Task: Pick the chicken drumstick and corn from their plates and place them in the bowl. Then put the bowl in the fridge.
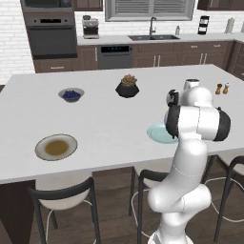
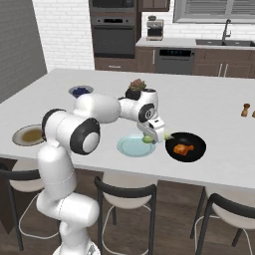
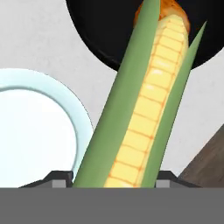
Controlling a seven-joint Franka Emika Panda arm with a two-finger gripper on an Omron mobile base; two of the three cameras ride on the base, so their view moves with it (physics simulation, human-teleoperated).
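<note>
Claw (image 2: 156,134) clamping on corn (image 3: 142,109), carrying it above surface (image 2: 209,107) between light blue plate (image 2: 130,148) and black bowl (image 2: 197,142). Cob's long axis pointing away from claw toward 12–1 o'clock in hand view, tip overlapping bowl rim. Bowl lying at 3 o'clock from claw in right base view, just beside it; chicken drumstick (image 2: 182,148) already resting inside. Grey-rimmed plate (image 1: 56,147) holding something brown at 9 o'clock, well apart. Judged next: shifting cob over bowl centre, then releasing
</note>
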